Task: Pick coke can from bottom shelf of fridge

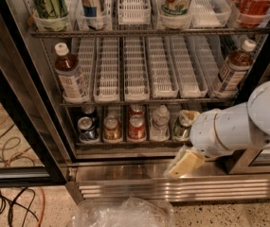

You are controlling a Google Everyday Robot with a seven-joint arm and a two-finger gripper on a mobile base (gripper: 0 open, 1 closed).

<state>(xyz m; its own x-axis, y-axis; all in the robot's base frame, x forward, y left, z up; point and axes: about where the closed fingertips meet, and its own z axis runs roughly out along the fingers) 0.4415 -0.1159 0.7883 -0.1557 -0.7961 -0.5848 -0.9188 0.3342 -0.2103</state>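
The fridge (35,126) stands open with its wire shelves in view. On the bottom shelf (125,144) the red coke can (137,127) stands in the middle lane. A brownish-gold can (112,128) is to its left and a clear bottle (159,123) to its right. My gripper (187,140) comes in from the right on a white arm (238,126). It hangs in front of the shelf's right end, right of the coke can and apart from it. It is open and empty, with one pale yellow finger (186,163) low over the steel base.
A blue can (86,129) stands at the row's left end and a green can (181,127) just right of the clear bottle. Brown bottles (70,77) (233,70) stand on the shelf above. The black door frame (25,141) is at the left, cables (6,202) lie on the floor, and a clear plastic bag (122,213) lies below the vented base (139,186).
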